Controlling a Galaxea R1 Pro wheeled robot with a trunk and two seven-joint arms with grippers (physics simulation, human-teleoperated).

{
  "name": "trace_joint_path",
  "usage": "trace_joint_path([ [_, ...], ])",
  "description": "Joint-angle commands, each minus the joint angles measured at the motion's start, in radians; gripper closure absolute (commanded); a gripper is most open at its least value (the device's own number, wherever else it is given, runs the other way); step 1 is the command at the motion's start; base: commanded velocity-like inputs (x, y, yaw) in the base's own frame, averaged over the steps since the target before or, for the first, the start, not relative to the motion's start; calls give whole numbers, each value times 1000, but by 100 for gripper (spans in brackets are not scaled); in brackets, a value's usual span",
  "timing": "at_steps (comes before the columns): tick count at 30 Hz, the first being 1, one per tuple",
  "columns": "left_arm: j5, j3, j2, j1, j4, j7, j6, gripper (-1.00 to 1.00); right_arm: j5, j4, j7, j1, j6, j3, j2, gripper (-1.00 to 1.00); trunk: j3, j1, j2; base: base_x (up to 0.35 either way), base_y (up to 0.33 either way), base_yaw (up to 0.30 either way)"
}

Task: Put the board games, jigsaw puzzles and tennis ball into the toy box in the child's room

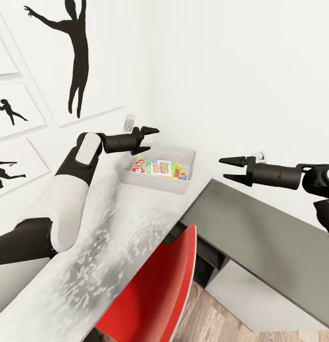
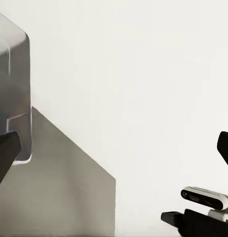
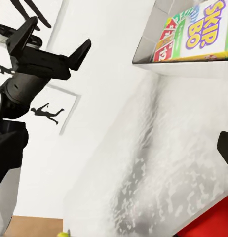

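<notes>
Toy box [image 1: 183, 183] sits on the light grey table [image 1: 112, 237] back near the wall corner, next to where the dark grey section [image 1: 259, 237] starts. I see board games [image 1: 160, 169] lying flat inside it, top one reads SKIP-BO; same box and cover in the right wrist view [image 3: 195, 32].

Left gripper [image 1: 150, 132] hangs above the box's far-left rim, fingers apart and empty, tips pointing right. It's over the rim, not down in the box, not touching the games. From the right wrist camera I see the left gripper [image 3: 59, 47] with its fingers spread wide.

Right gripper [image 1: 229, 168] is out over the dark grey section, just right of the box, tips aimed at it, clear of the rim. Fingers parted, nothing between them.

Red chair [image 1: 155, 294] is tucked in at the desk edge below. Silhouette pictures [image 1: 76, 52] on the left wall.
</notes>
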State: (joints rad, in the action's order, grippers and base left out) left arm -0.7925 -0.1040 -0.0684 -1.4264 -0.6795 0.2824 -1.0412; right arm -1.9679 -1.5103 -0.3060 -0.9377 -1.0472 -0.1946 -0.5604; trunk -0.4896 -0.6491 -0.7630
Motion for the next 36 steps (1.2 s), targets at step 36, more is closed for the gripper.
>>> trace_joint_path([
  [36,9,395,153,327,-216,806,-6,-100,-15,-53,183,200,0,0,-21,-100,32,0,-1,0,0,-32],
])
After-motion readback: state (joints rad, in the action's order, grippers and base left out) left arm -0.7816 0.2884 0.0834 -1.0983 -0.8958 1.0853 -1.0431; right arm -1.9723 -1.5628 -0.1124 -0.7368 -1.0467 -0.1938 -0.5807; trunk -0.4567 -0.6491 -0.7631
